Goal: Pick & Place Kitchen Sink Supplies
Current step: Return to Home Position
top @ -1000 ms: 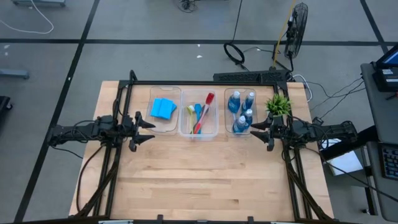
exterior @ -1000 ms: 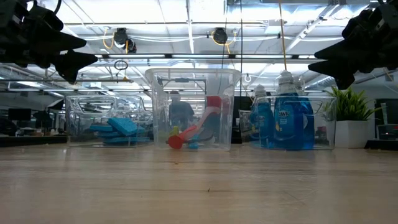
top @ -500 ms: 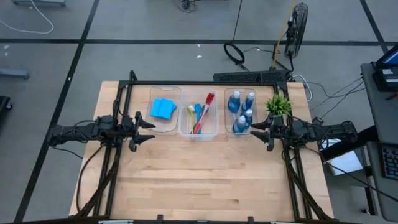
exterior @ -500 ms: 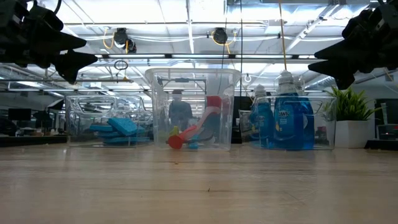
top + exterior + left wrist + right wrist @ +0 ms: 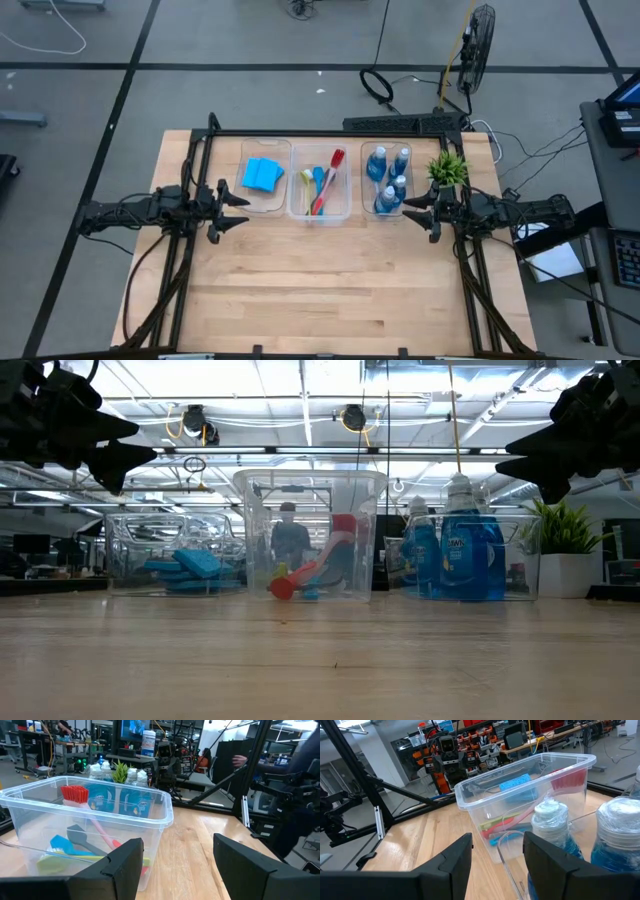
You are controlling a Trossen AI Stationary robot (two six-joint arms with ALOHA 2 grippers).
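Looking back a second, nothing's budged: left gripper [image 5: 242, 211] and right gripper [image 5: 407, 210] both hover released and empty over the surface [image 5: 320, 290], while sponges [image 5: 262, 174], brushes [image 5: 322, 185] and bottles [image 5: 388, 178] sit sorted in the clear bins [image 5: 320, 217], so I'd call it done

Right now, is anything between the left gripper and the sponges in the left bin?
Only the clear wall of the left bin; its top is open, nothing covers the sponges. The left gripper hangs open, raised beside its corner.
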